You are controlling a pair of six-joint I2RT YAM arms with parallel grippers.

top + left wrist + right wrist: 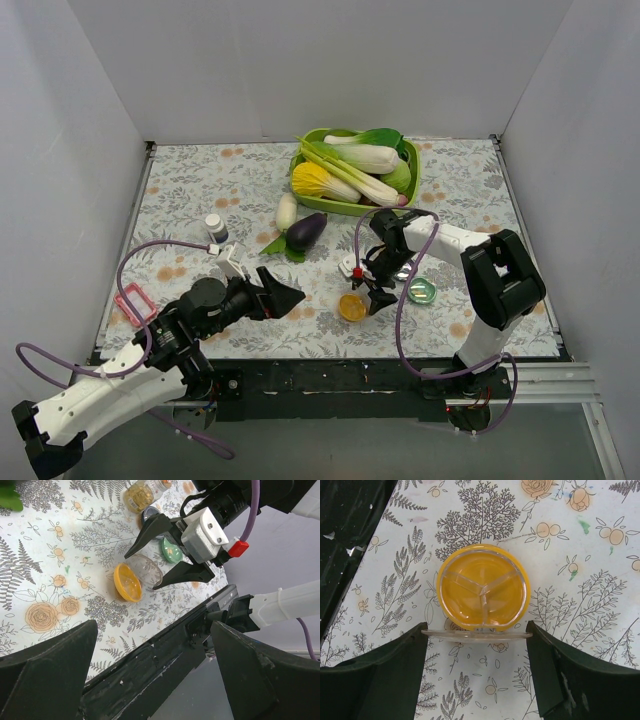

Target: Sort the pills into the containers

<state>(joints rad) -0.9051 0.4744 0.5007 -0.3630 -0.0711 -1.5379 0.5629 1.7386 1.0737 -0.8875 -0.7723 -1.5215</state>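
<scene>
Lid removal in hand: right fingers (390, 675) clamp a clear lid (477, 635) edgewise, wide-set, just beside the orange dish (482, 587) on the surface (580, 555); left fingers (45, 675) fully spread, empty; next, judged: lid set aside, clear of the dish.

The left end effector (154, 630) hangs over the flowered counter (50, 555), jaws wide apart. Ahead of it, the right end effector (141, 571) straddles a clear lid (150, 566) standing on edge just beside the orange dish (126, 583). The green dish (172, 552) lies to the right, with a pill bottle (140, 495) farther off.
</scene>
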